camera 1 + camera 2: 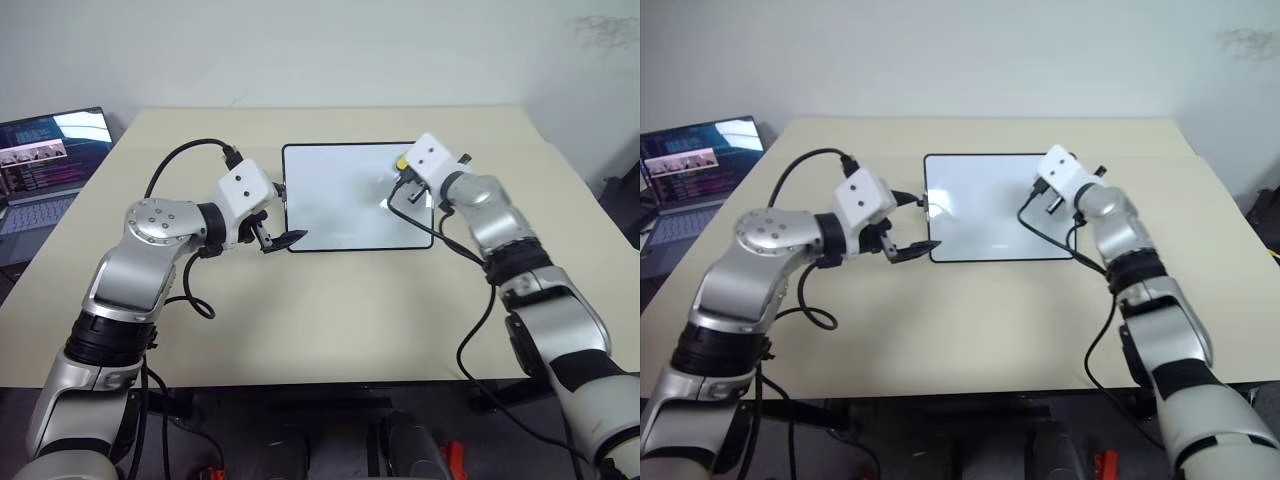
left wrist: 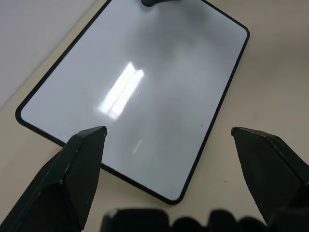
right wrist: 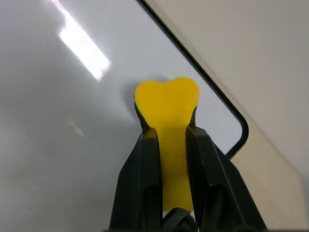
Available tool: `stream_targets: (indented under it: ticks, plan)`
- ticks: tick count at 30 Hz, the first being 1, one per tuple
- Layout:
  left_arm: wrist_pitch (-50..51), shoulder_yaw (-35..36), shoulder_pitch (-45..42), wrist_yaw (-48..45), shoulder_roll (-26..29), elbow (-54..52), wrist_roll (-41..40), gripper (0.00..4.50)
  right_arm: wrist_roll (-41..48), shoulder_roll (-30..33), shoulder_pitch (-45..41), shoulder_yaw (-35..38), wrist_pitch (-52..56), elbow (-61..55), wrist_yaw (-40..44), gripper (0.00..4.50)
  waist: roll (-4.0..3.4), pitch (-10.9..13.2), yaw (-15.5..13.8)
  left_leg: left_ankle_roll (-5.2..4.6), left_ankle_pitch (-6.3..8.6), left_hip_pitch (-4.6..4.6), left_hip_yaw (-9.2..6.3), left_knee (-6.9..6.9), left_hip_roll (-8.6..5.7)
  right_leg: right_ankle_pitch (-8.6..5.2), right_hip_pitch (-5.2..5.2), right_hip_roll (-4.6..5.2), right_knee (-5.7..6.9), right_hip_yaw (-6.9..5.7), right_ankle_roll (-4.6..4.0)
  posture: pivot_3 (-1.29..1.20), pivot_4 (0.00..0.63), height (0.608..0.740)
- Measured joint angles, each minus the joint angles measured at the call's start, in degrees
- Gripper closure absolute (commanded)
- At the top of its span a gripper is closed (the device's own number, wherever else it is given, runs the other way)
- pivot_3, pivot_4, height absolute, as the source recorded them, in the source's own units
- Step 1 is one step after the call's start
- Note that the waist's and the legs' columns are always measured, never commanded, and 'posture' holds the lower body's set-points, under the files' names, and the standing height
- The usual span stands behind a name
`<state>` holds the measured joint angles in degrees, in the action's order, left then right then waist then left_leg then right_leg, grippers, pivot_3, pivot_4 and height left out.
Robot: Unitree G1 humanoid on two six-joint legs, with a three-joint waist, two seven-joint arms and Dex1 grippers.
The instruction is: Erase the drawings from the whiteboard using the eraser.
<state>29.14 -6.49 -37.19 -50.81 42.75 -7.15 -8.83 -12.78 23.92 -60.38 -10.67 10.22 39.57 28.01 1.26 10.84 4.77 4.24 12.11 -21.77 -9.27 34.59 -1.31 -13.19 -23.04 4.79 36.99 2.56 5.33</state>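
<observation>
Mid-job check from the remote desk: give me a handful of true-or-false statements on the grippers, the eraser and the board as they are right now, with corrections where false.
1. The right gripper is shut on the eraser. True.
2. The eraser is blue. False: it is yellow.
3. The left gripper is shut on the board's edge. False: its fingers stand wide apart, open, near a corner of the whiteboard.
4. The eraser is over the whiteboard, near its right-hand edge. True.
5. A laptop with a lit screen sits at the robot's left, beside the table. True.
6. The whiteboard stands upright against the wall. False: it lies flat on the table.
</observation>
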Motion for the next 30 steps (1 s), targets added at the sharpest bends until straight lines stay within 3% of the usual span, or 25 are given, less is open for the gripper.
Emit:
stream_targets:
  ticks: [5,8,13,20,30]
  plan:
    - [0.1,-0.7,-0.1,-0.9,-1.7,0.1,-0.3,0.00,7.8,7.5,6.8,6.9,14.6,-21.5,8.5,4.15,-0.09,0.1,-0.2,0.32,-0.02,-1.46,0.12,0.07,-0.10,0.06,-1.22,0.17,-0.13,-0.12,-0.11,0.00,0.150,0.740]
    - [0.5,-1.2,-0.2,-1.2,-3.7,0.0,-0.6,0.00,9.9,11.3,8.0,10.4,21.3,-27.4,9.4,4.15,-0.10,0.1,-0.3,0.38,0.17,-1.49,0.20,0.06,-0.13,-0.01,-1.19,0.24,-0.24,-0.11,-0.03,0.00,0.150,0.740]
    - [3.1,-3.7,-1.7,-2.6,-11.8,-1.6,-5.6,0.00,11.6,21.4,15.7,15.9,34.6,-30.4,11.0,4.15,-0.04,0.1,-2.3,0.32,0.25,-1.46,0.22,0.29,-0.19,-0.05,-1.01,0.30,-0.19,-0.14,0.02,0.00,0.150,0.740]
    - [0.6,-9.6,-4.1,-4.9,-15.2,2.4,-4.7,0.00,18.4,20.0,25.0,20.6,44.1,-29.7,11.7,4.15,-0.08,0.1,-1.3,0.32,0.23,-0.97,0.53,0.35,-0.12,-0.19,-0.65,0.28,-0.14,0.09,0.27,0.00,0.150,0.740]
    - [0.3,-10.2,-4.1,-4.9,-17.8,4.7,-4.7,0.00,18.7,18.0,24.5,23.0,44.3,-18.8,3.6,4.15,-0.09,0.1,-1.5,0.32,0.22,-0.89,0.49,0.42,-0.13,-0.12,-0.49,0.28,-0.14,0.08,0.18,0.00,0.150,0.740]
